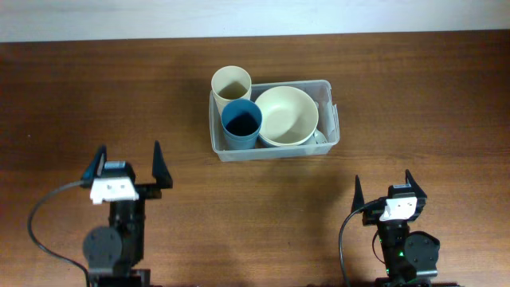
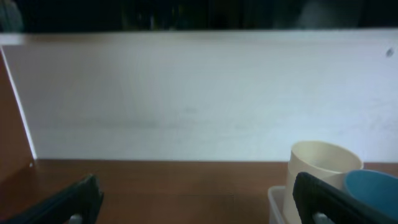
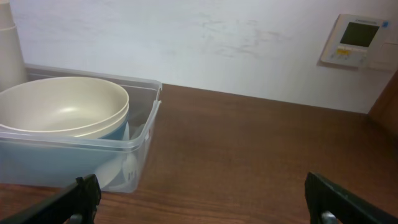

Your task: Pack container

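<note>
Overhead first: the container (image 1: 271, 151) sits on the tabletop (image 1: 80, 96) towards the far edge, about midway between the left and right edges, and it's already busy. A cream bowl (image 1: 288, 115) fills its right half. A blue cup (image 1: 241, 121) stands upright in the left half, touching the bowl. A cream cup (image 1: 231, 83) is up at the far-left corner, its mouth overlapping the rim. Something small and white (image 1: 321, 137) peeks out beside the bowl at the right end, too small to name. Nothing lies between the arms and the container, just bare wood. Left gripper (image 1: 128, 155) hangs well short of it, nearer the near edge on the left, fingers spread wide, holding nothing, touching nothing. Right gripper (image 1: 383, 183) is down by the near edge on the right, fingers equally wide apart, also empty. From the right wrist, the bowl rides above the clear wall, and a control panel (image 3: 357, 41) sits on the white wall (image 3: 217, 43) behind.
</note>
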### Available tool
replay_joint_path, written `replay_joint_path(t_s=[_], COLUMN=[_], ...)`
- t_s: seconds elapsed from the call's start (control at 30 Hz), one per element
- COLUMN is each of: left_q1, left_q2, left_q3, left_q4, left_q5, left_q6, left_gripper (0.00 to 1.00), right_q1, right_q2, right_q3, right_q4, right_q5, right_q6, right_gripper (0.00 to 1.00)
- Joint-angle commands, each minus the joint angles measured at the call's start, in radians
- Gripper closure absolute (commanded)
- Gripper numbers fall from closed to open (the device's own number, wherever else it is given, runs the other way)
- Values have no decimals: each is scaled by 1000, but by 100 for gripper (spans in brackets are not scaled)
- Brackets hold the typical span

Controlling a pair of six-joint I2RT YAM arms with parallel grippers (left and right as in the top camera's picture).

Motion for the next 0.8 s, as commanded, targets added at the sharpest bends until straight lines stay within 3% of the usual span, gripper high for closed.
replay_joint_path(t_s=[0.0, 0.37, 0.77], left_q1=[3, 4, 38], left_q2=[-110, -343, -439], left_q3=[-89, -223, -286], left_q4=[59, 66, -12], left_q5=[11, 11, 10], left_q6=[15, 15, 15], left_gripper=[0, 0, 0], right_q1=[-6, -6, -6], right_q2=[-10, -10, -10], right_q3=[-7, -7, -7], right_q4=[-5, -5, -5], right_q5=[12, 12, 12], right_q6=[4, 4, 4], right_gripper=[1, 1, 1])
